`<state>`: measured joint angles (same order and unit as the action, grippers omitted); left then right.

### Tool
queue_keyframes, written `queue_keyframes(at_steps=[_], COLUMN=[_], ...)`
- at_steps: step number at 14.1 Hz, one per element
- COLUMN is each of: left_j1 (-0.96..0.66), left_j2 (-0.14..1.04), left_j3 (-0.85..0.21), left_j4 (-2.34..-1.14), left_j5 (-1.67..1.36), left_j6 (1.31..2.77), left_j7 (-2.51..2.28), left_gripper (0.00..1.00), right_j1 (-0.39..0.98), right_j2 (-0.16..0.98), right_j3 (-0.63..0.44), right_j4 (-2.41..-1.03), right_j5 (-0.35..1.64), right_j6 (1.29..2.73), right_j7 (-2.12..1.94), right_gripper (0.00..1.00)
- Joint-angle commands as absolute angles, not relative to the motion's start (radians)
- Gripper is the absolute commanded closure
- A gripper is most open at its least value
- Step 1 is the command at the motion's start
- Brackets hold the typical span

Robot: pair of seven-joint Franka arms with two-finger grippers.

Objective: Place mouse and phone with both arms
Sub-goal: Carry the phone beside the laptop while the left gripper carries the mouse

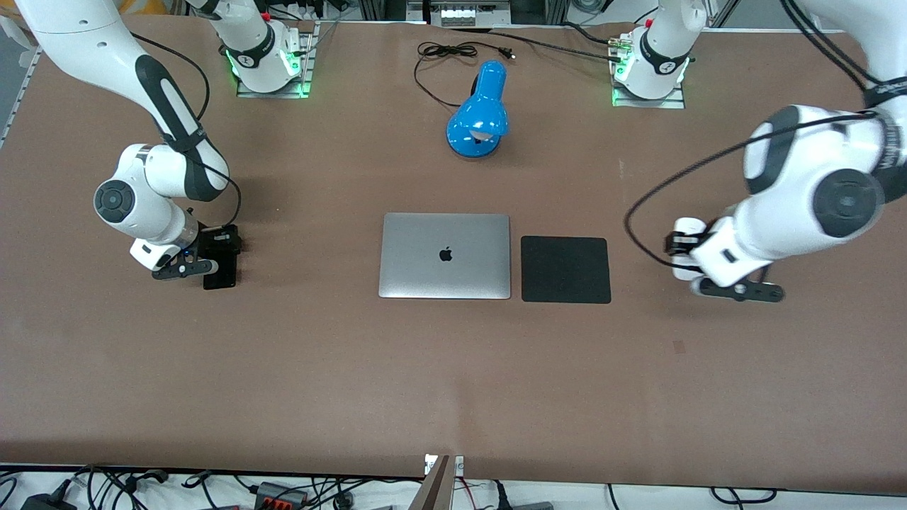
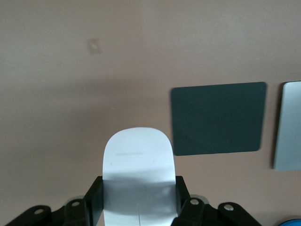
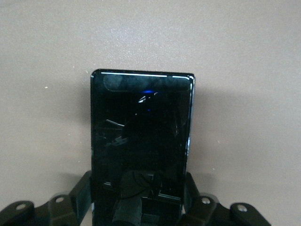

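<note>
**Grippers on mouse and phone, both at the table's ends**

Mouse (image 2: 138, 165) and phone (image 3: 141, 146) each sit between a pair of black fingers. The left gripper (image 2: 139, 200) is closed on the sides of the white mouse, toward the left arm's end of the table, with the black mouse pad (image 1: 565, 269) lying well apart from it, toward the middle. The right gripper (image 3: 139, 197) clasps the long edges of the phone near the right arm's end. The mouse has left the table; whether the phone has I cannot tell; in the front view it looks low, close to the brown surface.

My reading is that the mouse is already being carried and the phone's carry comes next. A likely aim is the mouse onto the pad and the phone somewhere beside the silver laptop (image 1: 445, 255), though the pictures mark no target for the phone. The next move calls for a steady carry to the pad, since the glossy mouse could slip in a side pinch.

Room is generous. Bare table lies between the right gripper and the centre, and nothing stands in either path. The pad sits just beside the laptop's edge, so the mouse should come down on the pad's middle. The blue lamp (image 1: 478, 117) and its cord lie nearer the bases, out of the way.
</note>
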<state>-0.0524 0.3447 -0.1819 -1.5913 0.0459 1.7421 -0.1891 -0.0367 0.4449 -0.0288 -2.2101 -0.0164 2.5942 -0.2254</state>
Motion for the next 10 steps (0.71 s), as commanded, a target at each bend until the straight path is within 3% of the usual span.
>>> queue_keyframes(at_steps=[1,6,10], left_j1=[-0.133,-0.202,-0.221], left_j2=[0.374,0.382,0.432], left_j3=[-0.181,-0.181,-0.181], left_j4=[-1.613,-1.816,-1.920], left_j5=[0.071,0.072,0.162], left_j6=[1.784,2.107,2.327], left_j7=[-0.322,-0.431,-0.535], left_gripper=[0.71,0.71,0.71], right_j1=[-0.028,0.034,0.135], right_j2=[0.419,0.360,0.397], right_j3=[-0.029,0.066,0.130], right_j4=[-2.203,-2.085,-2.072], right_j5=[-0.018,-0.005,0.011], right_j6=[2.594,2.350,2.388], right_j7=[-0.249,-0.132,0.050], right_gripper=[1.00,1.00,1.00])
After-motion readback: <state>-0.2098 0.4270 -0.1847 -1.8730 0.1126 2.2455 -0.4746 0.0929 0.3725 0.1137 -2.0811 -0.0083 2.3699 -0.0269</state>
